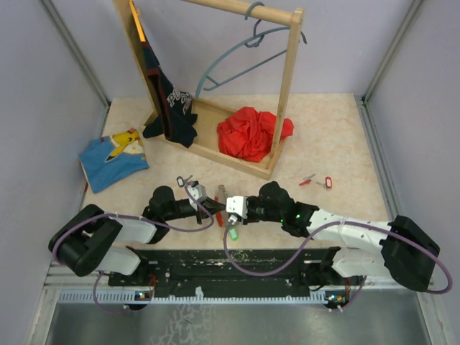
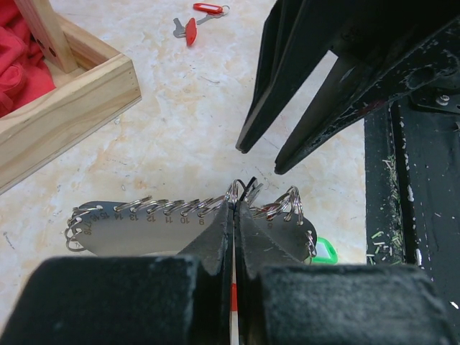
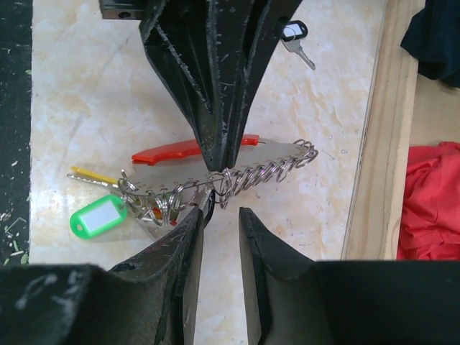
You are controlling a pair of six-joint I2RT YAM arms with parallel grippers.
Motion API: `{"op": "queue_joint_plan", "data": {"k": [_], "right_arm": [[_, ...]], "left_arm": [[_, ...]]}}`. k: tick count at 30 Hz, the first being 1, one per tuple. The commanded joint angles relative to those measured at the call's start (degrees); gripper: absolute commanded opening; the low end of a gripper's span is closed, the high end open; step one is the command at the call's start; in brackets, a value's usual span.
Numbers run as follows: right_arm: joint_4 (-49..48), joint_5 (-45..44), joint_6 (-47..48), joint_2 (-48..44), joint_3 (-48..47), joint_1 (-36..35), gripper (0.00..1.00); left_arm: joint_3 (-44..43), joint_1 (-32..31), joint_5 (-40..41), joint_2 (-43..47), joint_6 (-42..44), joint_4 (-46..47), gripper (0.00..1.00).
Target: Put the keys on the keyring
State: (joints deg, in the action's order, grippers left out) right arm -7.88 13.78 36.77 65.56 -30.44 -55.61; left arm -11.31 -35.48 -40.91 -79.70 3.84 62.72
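The keyring (image 3: pixel 259 171) is a silver numbered plate edged with several wire rings, with a red curved strap (image 3: pixel 187 149) behind it and green (image 3: pixel 98 218) and yellow (image 3: pixel 90 175) tabs at one end. My left gripper (image 2: pixel 236 205) is shut on the plate's ringed edge and holds it just above the table. My right gripper (image 3: pixel 219 212) is open, facing the left one, its fingertips just short of the rings. Two red-headed keys (image 1: pixel 316 181) lie to the right, also in the left wrist view (image 2: pixel 190 30). A dark-headed key (image 3: pixel 295 34) lies behind the left gripper.
A wooden clothes rack (image 1: pixel 237 154) stands at the back with a red cloth (image 1: pixel 251 133) on its base, a dark shirt (image 1: pixel 172 108) and a hanger (image 1: pixel 237 57). A blue printed cloth (image 1: pixel 111 158) lies at the left. Its base edge (image 3: pixel 370 144) is near the grippers.
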Motion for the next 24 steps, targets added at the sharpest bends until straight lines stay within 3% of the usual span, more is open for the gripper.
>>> {"op": "queue_joint_plan", "data": {"k": [1,11,24], "right_arm": [[-7.56,2.55,-3.43,1.68,-0.09,1.81,0.28],[-9.96,9.57,-7.16,5.19,0.02,5.02,0.3],[-11.54,10.76,-9.55,9.67,0.45,6.04,0.29]], "left_arm": [[0.54,0.33,-0.47,1.25,-0.37,2.12,0.0],[0.76,0.32,-0.47,1.57,-0.21,2.31,0.0],[1.22,0.33,-0.24,2.17,-0.15,2.89,0.0]]}}
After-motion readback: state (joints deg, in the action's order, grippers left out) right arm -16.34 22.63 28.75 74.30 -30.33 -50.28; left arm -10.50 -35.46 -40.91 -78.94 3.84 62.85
